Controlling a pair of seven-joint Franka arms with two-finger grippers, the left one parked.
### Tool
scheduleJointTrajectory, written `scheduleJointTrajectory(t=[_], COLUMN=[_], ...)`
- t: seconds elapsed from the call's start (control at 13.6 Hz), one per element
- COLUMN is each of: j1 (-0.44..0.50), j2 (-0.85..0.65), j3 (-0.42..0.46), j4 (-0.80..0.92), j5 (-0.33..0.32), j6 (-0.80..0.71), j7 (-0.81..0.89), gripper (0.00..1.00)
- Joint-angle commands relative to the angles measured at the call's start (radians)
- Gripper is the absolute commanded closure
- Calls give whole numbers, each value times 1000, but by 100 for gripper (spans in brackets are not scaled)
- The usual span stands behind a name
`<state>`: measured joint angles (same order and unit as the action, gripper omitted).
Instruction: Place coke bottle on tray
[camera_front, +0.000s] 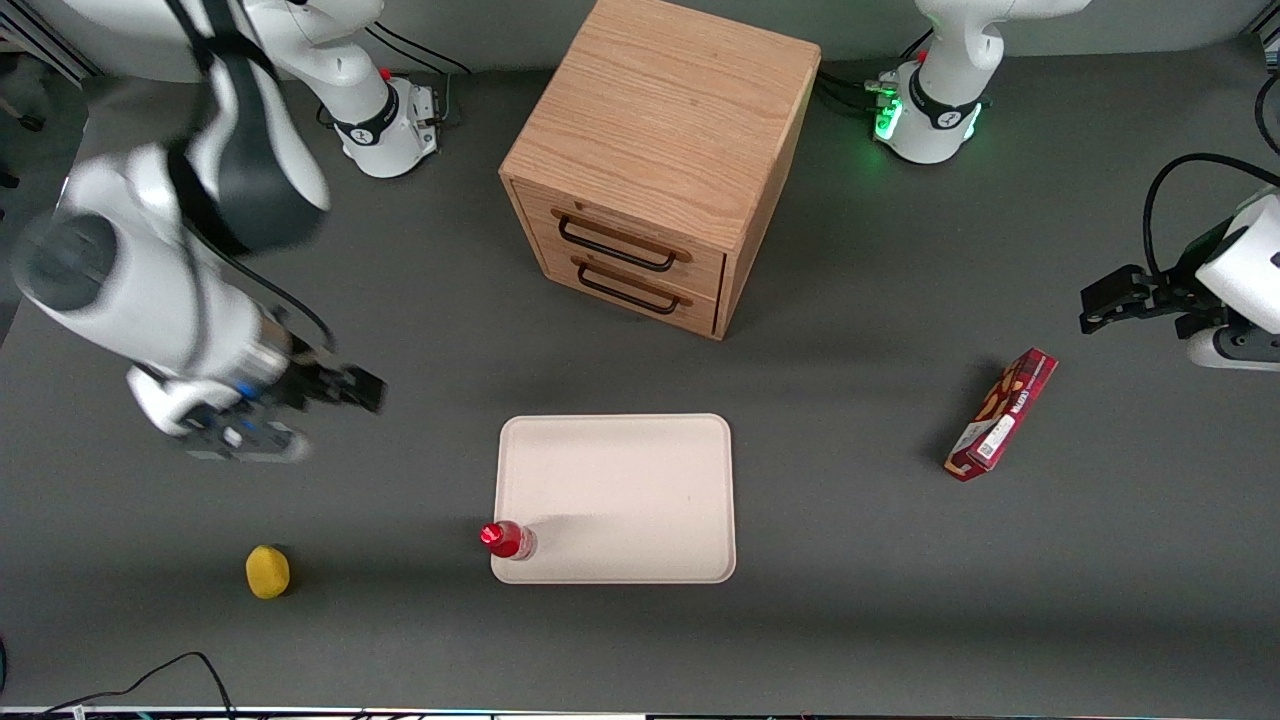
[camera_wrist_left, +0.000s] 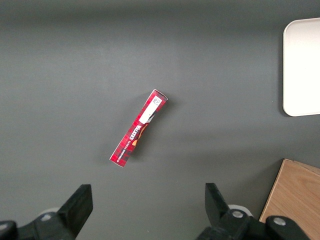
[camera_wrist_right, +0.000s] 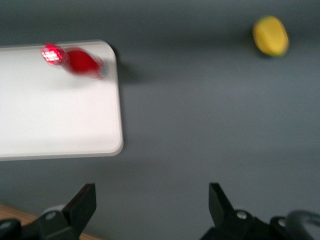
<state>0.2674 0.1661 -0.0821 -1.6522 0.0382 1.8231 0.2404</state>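
Observation:
The small red coke bottle stands upright on the cream-pink tray, at the tray's corner nearest the front camera on the working arm's side. It also shows in the right wrist view, on the tray. My right gripper is open and empty. It hangs above the bare table, away from the tray toward the working arm's end and farther from the front camera than the bottle. In the right wrist view the gripper has only grey table between its fingers.
A yellow lemon-like object lies on the table toward the working arm's end. A wooden two-drawer cabinet stands farther from the camera than the tray. A long red snack box lies toward the parked arm's end.

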Motion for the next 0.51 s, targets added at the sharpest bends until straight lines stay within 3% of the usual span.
scheduleJointTrajectory(t=[0.0, 0.44], j1=[-91, -165], j2=[-317, -326], j3=[13, 18], j4=[-325, -230], j5=[-1, -23], j6=[26, -109], j7=[-105, -142], gripper=[0, 0])
